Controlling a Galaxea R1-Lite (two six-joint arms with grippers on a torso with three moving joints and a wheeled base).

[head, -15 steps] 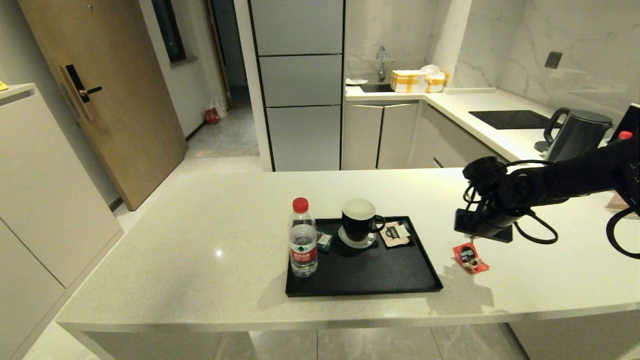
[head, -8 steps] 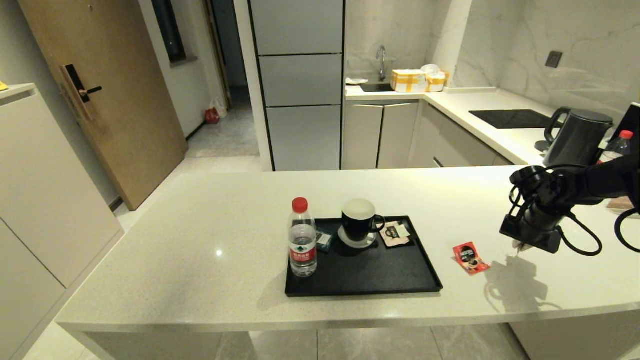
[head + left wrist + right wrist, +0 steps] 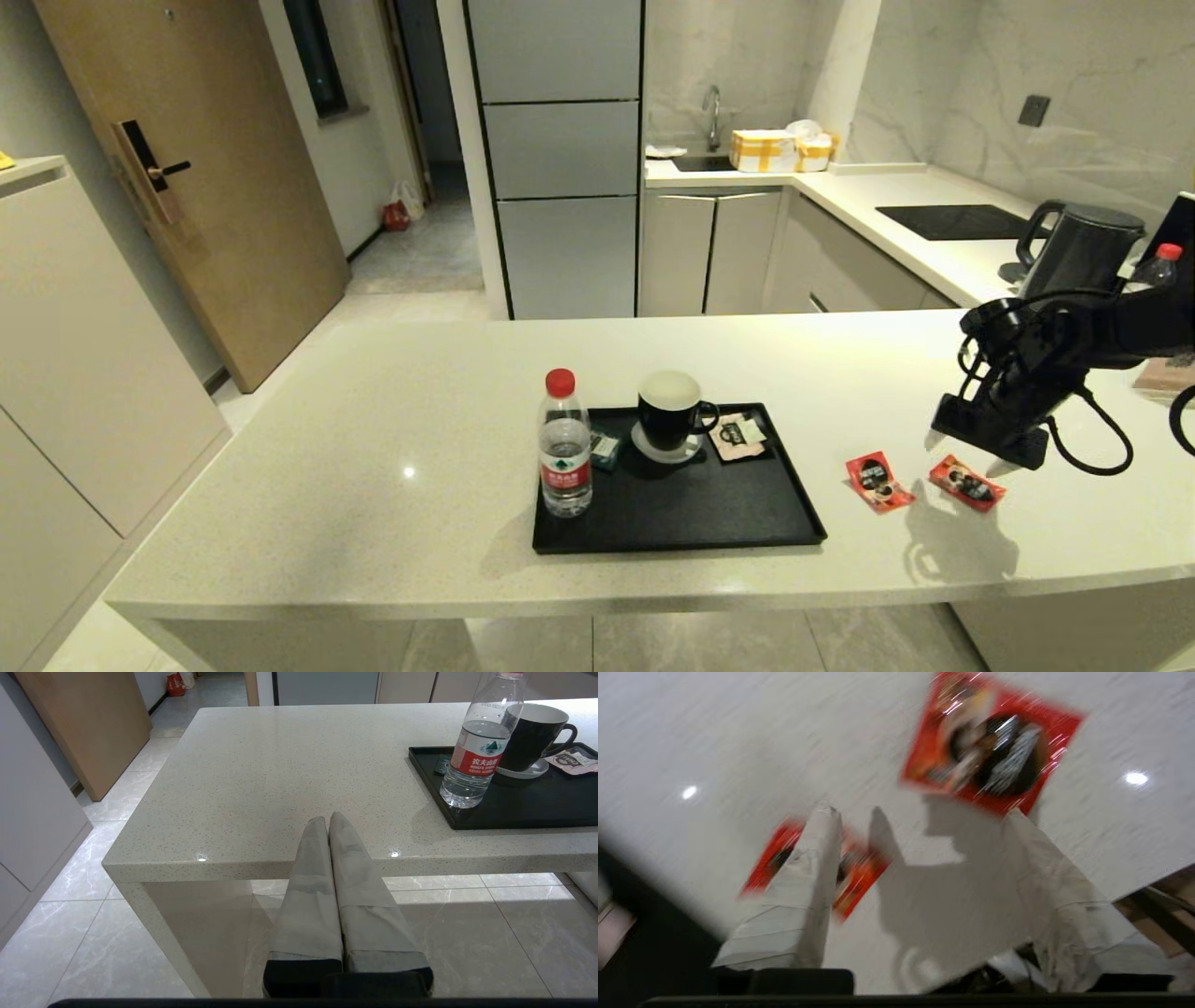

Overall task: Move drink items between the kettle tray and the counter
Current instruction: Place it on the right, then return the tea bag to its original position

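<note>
**Two red sachets on the counter, right gripper open above them**

The right gripper hangs over the counter, to the right of the kettle tray. Its two fingers stand wide apart and hold nothing. In the right wrist view the counter surface shows between them, and one finger covers part of a sachet.

Both drink items lie flat on the counter, outside the tray. The first red sachet is near the right rim of the tray but does not touch it. The second red sachet lies just beside the first one, on its right, directly under the gripper. There is a small gap between the two sachets. Each one shows a dark round picture on its face.

On the kettle tray stand a water bottle with a red cap at the left side, and a black mug on a pale coaster at the far side. A pale cream sachet lies to the right of the mug, and a small dark teal packet lies between the bottle and the mug.

The left gripper is parked low in front of the counter edge, its fingers pressed together and empty.

A dark kettle stands on the far worktop at the right.
</note>
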